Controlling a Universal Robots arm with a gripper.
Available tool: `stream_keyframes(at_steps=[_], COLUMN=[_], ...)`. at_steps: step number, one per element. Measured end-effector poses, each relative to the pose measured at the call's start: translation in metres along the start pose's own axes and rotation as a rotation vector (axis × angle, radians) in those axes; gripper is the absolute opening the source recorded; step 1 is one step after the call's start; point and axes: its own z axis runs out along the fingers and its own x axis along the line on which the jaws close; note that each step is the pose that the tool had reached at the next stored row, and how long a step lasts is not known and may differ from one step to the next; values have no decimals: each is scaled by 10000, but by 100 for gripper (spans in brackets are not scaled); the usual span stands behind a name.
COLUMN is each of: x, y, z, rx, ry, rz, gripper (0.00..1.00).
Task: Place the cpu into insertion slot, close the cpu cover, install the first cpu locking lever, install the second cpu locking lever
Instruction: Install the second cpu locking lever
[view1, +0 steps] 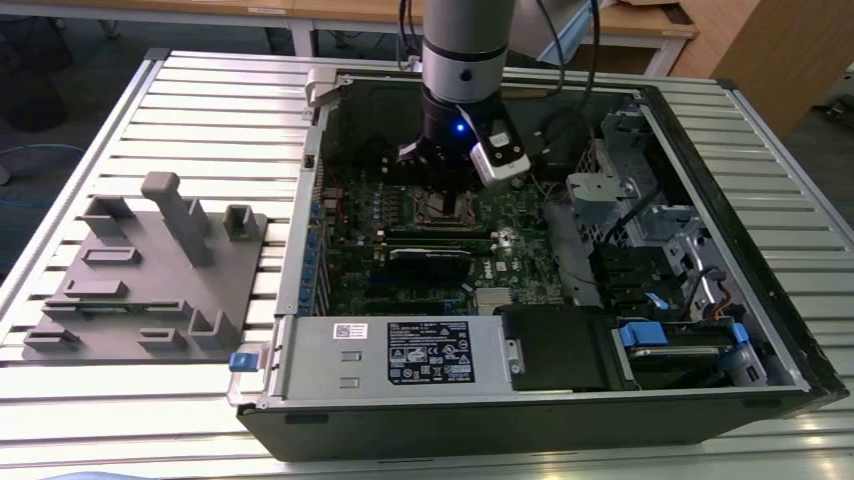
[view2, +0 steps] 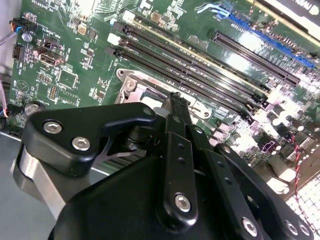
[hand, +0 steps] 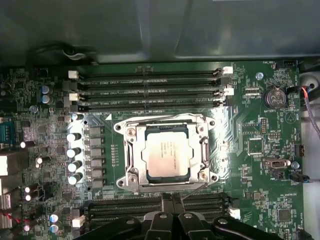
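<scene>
The gripper (hand: 171, 200), fingers pressed together on nothing, hangs just beside the insertion slot (hand: 165, 152). The cpu (hand: 166, 156) sits in that slot beneath the lowered cpu cover (hand: 202, 150); its faint printing is unreadable, and the gripper's body hides part of the slot in the second wrist view.

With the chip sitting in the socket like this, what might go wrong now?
The gripper hangs close above the memory slots beside the insertion slot; a low sideways move might scrape them. The cpu lies inside the cpu cover frame; if it sits crooked, pressing could damage the socket.
</scene>
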Motion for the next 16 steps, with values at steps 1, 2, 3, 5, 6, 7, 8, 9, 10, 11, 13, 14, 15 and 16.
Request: stream_keyframes(at_steps=[1, 2, 3, 5, 6, 7, 8, 9, 10, 11, 13, 14, 15, 16], x=[0, -1, -1, -1, -1, 0, 4, 11, 20, 30, 49, 56, 63, 69], y=[-8, -15, -19, -22, -23, -23, -24, -25, -26, -27, -30, -31, -33, -34], z=[0, 0, 0, 0, 0, 0, 0, -1, -1, -2, -2, -3, -3, -3], rx=[0, 0, 0, 0, 1, 1, 1, 2, 1, 1, 1, 0, 0, 1], ry=[0, 0, 0, 0, 0, 0, 0, 0, 0, 0, 0, 0, -1, 0], rz=[0, 1, 0, 2, 2, 1, 0, 0, 0, 0, 0, 1, 0, 1], gripper=[11, 11, 11, 11, 11, 11, 11, 11, 11, 11, 11, 11, 11, 11])
